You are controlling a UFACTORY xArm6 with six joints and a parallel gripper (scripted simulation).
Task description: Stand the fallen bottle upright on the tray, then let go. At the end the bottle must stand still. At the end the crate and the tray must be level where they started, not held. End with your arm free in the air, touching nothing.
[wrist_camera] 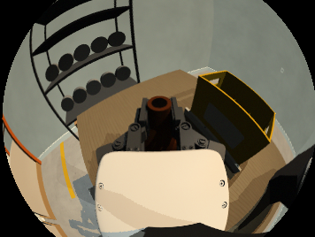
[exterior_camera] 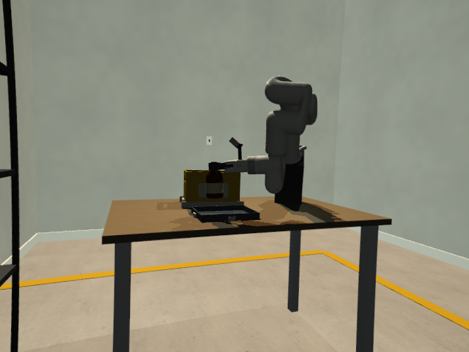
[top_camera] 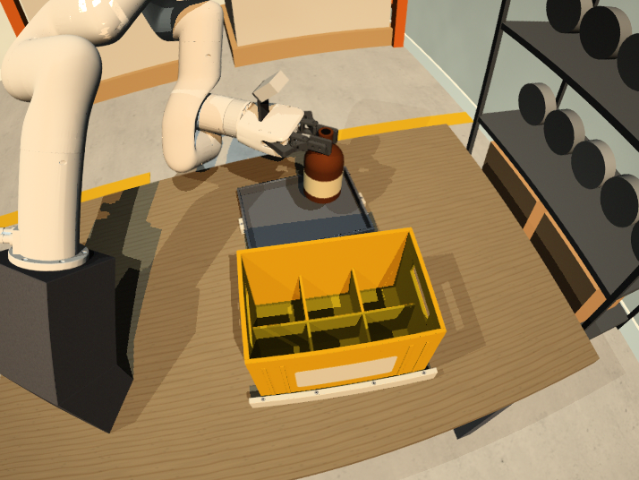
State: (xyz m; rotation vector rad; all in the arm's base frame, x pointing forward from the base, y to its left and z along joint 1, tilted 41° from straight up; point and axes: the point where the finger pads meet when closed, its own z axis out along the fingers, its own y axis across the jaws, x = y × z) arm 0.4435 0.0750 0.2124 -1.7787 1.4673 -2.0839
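Observation:
The brown bottle with a cream label is upright, neck up. My gripper is level and shut on its neck, one finger on each side, just below the mouth. The dark tray lies level on the table. The bottle hangs over the tray's far right part in the top view; the exterior view shows its base above the tray rim, apart from it. The yellow crate stands level beside the tray, its compartments empty.
A pale rail runs along the crate's near side on the wooden table. A black rack with dark round items stands beyond the table's edge. The robot's dark pedestal is at the left in the top view.

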